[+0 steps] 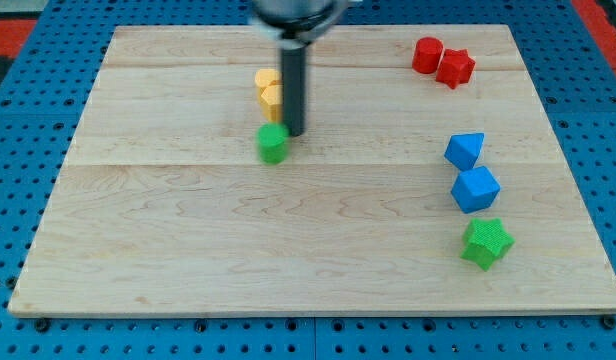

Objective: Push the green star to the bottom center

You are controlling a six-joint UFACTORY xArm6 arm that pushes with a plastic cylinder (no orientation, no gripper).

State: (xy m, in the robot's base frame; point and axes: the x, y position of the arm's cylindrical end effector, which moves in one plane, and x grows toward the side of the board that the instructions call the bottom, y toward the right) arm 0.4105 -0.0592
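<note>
The green star [486, 243] lies near the view's right edge, low on the wooden board [188, 250]. My tip [293, 134] is far from it, in the upper middle of the board, touching the upper right side of a small green block [273, 143]. The rod rises from the tip to the view's top and covers part of the yellow blocks [268, 90] just above the green block.
Two blue blocks [465, 150] [475, 188] sit in a line just above the green star. Two red blocks [426, 54] [455, 67] touch each other at the upper right. Blue pegboard surrounds the board.
</note>
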